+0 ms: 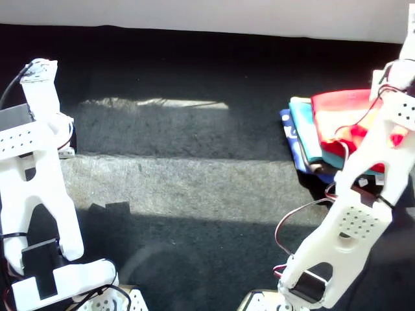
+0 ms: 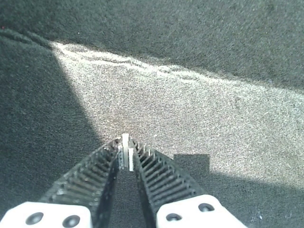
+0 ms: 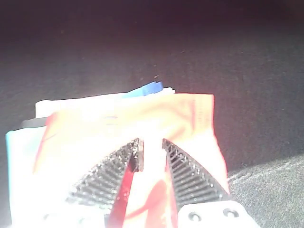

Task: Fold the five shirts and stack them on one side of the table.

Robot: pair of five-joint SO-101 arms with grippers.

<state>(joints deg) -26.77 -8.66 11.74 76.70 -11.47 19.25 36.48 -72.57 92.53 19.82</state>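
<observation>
A stack of folded shirts lies at the right side of the table. A red shirt (image 1: pixel 340 113) is on top, with a teal shirt (image 1: pixel 301 126) and a blue shirt (image 1: pixel 287 126) showing at its edges. My right gripper (image 3: pixel 151 147) hovers just over the red shirt (image 3: pixel 142 116), its fingers a little apart with nothing between them. A blue corner (image 3: pixel 152 88) pokes out past the far edge of the stack. My left gripper (image 2: pixel 126 154) is shut and holds nothing above a sunlit strip of dark cloth (image 2: pixel 190 109) at the left of the table.
A dark felt-like cloth (image 1: pixel 194 181) covers the table, crossed by a bright band of sunlight. The left arm (image 1: pixel 39 168) stands at the left edge and the right arm (image 1: pixel 353 214) leans over the stack. A pale wall runs along the back.
</observation>
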